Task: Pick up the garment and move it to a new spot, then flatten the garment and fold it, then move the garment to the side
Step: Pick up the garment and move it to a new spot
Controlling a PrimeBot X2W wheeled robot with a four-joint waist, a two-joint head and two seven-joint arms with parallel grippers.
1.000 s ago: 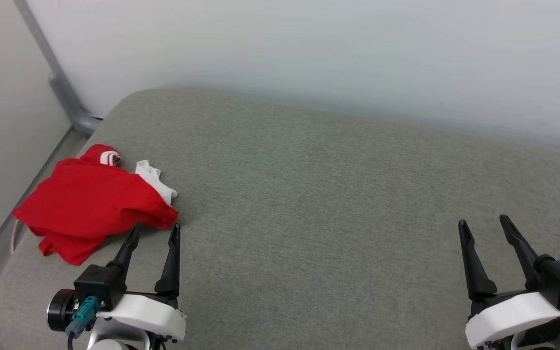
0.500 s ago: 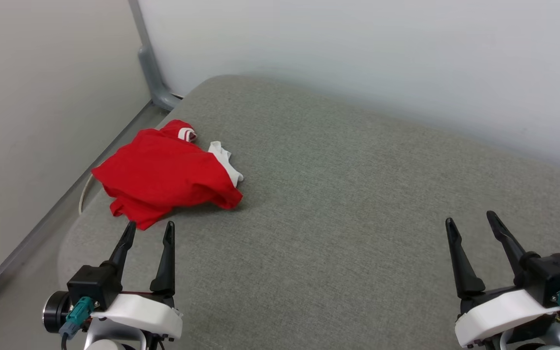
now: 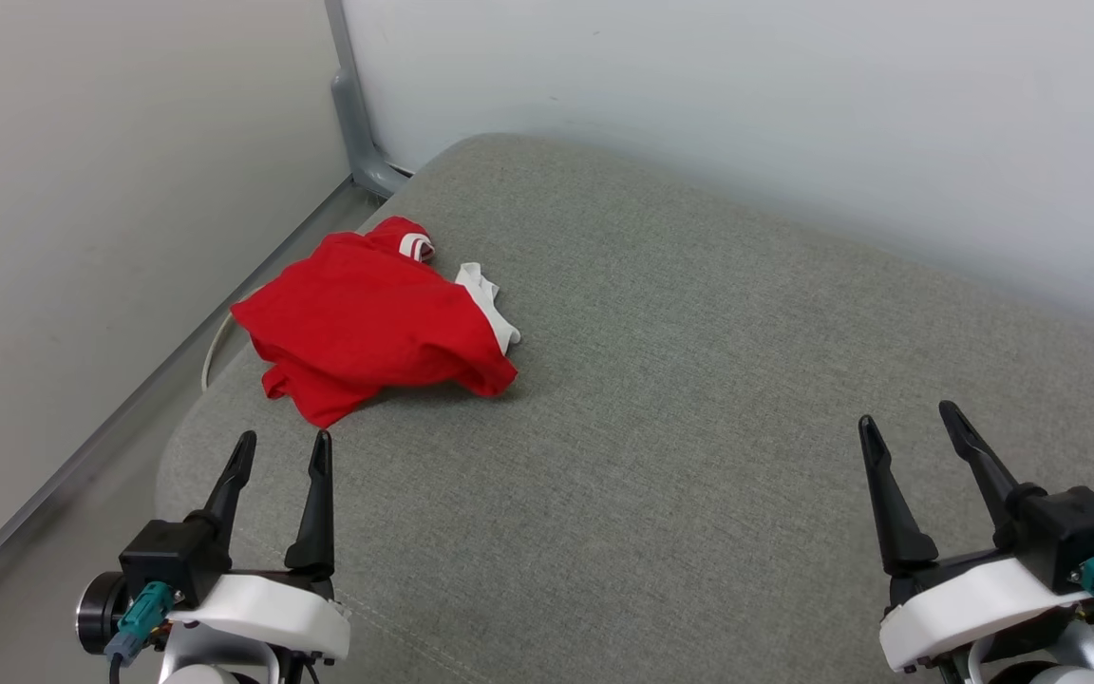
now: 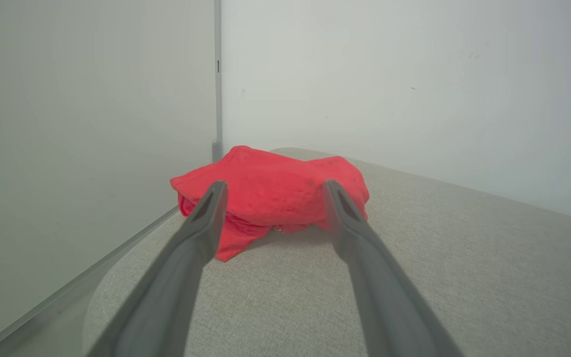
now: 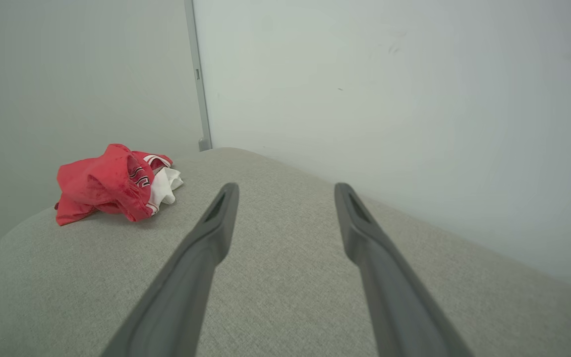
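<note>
Head camera panned left; garment (image 3: pixel 371 318) stayed put.
Left pincer (image 3: pixel 283 438) and right pincer (image 3: pixel 906 416) gape empty; run your left in low, bite the near bunched edge.

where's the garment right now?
Head view: the garment lies crumpled near the left edge of the grey cushion, just ahead of the open left claw and far from the right claw.

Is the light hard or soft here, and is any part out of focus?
Head view: soft, even light, the shirt casts a faint shadow on the cushion. Left wrist view: the left pincer looks blurred near the lens, shirt sharper. Right wrist view: no glare.
</note>
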